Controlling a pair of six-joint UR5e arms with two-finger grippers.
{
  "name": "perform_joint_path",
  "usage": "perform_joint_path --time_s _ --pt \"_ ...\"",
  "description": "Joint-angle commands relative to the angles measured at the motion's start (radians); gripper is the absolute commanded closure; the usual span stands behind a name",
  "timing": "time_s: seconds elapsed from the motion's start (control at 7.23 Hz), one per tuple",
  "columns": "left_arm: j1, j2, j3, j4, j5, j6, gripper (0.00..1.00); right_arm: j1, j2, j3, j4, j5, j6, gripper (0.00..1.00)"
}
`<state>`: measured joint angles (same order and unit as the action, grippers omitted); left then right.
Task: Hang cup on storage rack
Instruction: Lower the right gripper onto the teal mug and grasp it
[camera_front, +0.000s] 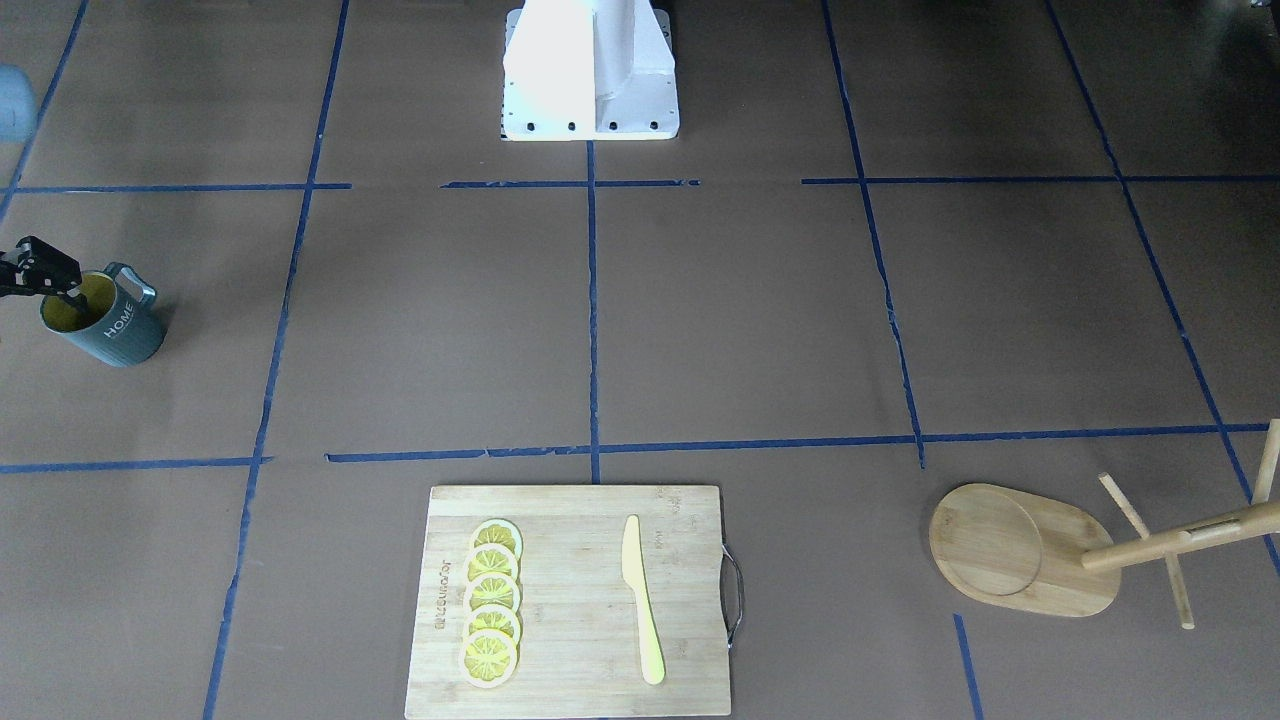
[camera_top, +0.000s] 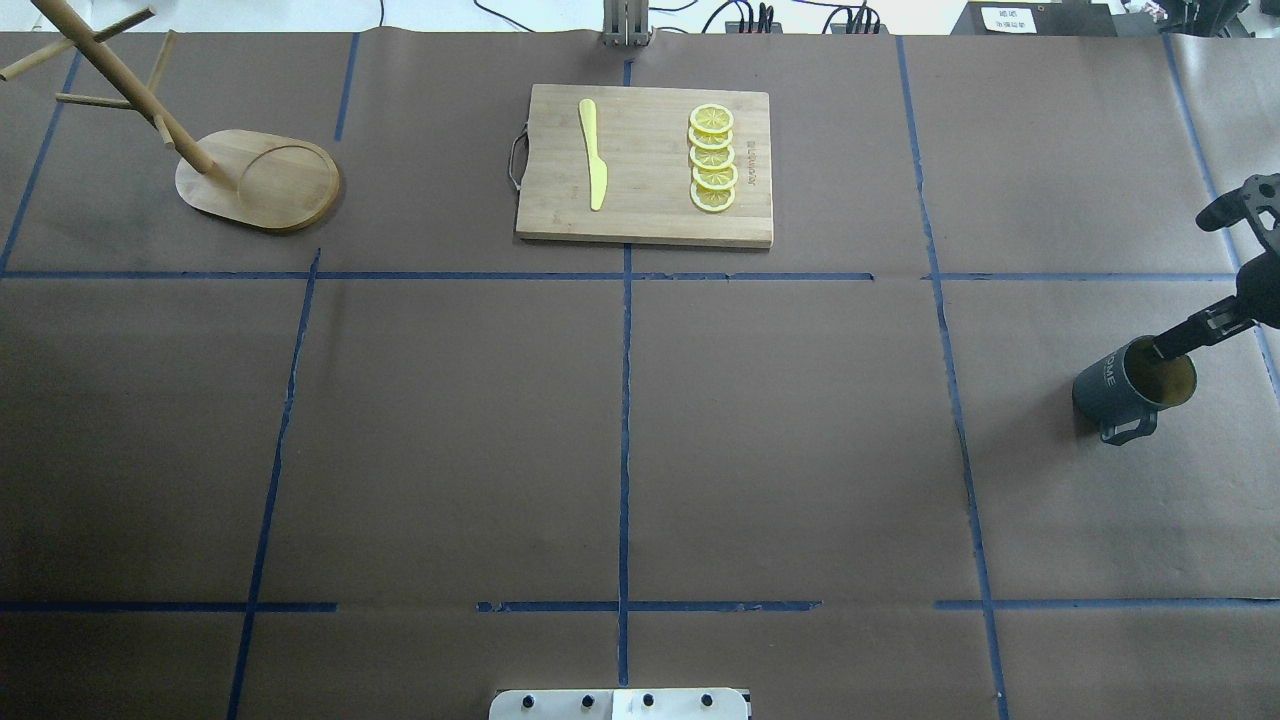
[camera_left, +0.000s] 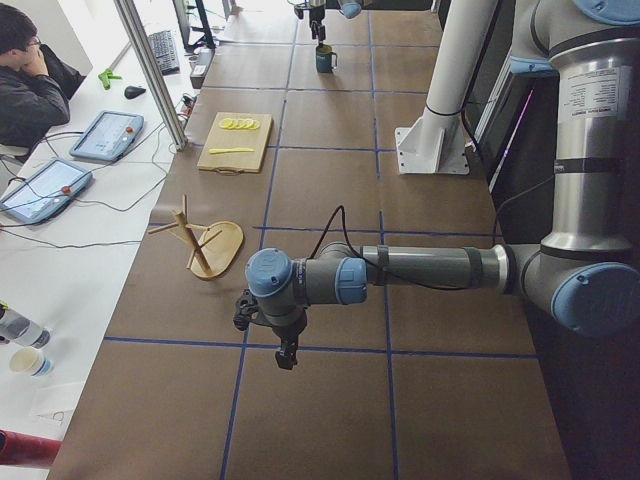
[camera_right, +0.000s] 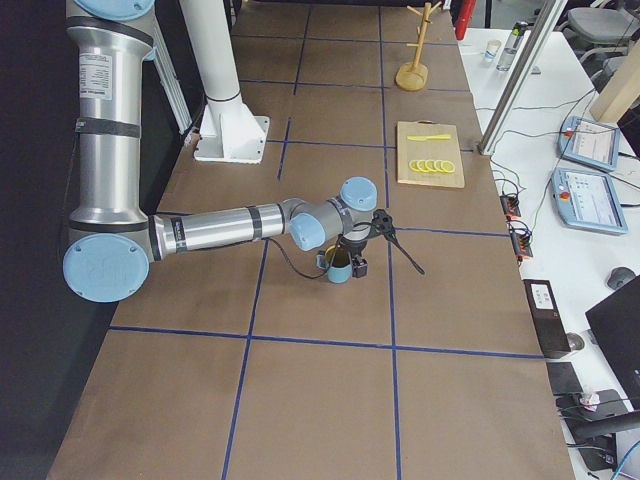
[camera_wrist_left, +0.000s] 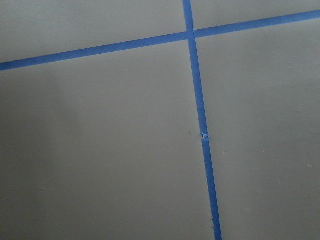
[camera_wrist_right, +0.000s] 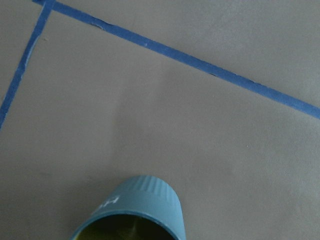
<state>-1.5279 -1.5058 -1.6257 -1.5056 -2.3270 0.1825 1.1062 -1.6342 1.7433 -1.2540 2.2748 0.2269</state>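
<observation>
Dark grey-blue and ribbed, the cup (camera_top: 1108, 392) stands near the right edge of the table (camera_top: 640, 420). It is yellow inside, with white "HOME" lettering and its loop handle facing the robot's side. One of the right gripper's (camera_top: 1168, 348) fingers (camera_top: 1190, 330) sits inside the rim, but I cannot tell if they are clenched on the wall. This looks like the grasping step. Next would come a lift and a long carry to the storage rack (camera_top: 258, 182) at the far left corner. The left gripper (camera_left: 287, 355) hangs over bare table, and I cannot tell its fingers' state.
</observation>
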Motion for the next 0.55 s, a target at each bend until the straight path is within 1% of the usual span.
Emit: perform_joint_path --time_s 0.0,0.14,0.28,0.41 --pt "0.0 -0.001 -0.002 -0.001 0.0 0.0 0.0 -0.031 -0.009 -0.019 0.001 -0.008 -0.004 0.0" --pt "0.0 -0.001 -0.002 -0.002 0.0 0.0 0.0 -0.057 -0.004 -0.034 0.001 -0.018 0.0 0.02" --pt "0.0 -0.001 -0.002 -0.002 0.0 0.0 0.0 -0.068 0.0 -0.045 0.001 -0.024 0.0 0.1" --pt "0.0 -0.001 -0.002 -0.002 0.0 0.0 0.0 -0.069 0.0 -0.048 0.001 -0.024 -0.001 0.3"
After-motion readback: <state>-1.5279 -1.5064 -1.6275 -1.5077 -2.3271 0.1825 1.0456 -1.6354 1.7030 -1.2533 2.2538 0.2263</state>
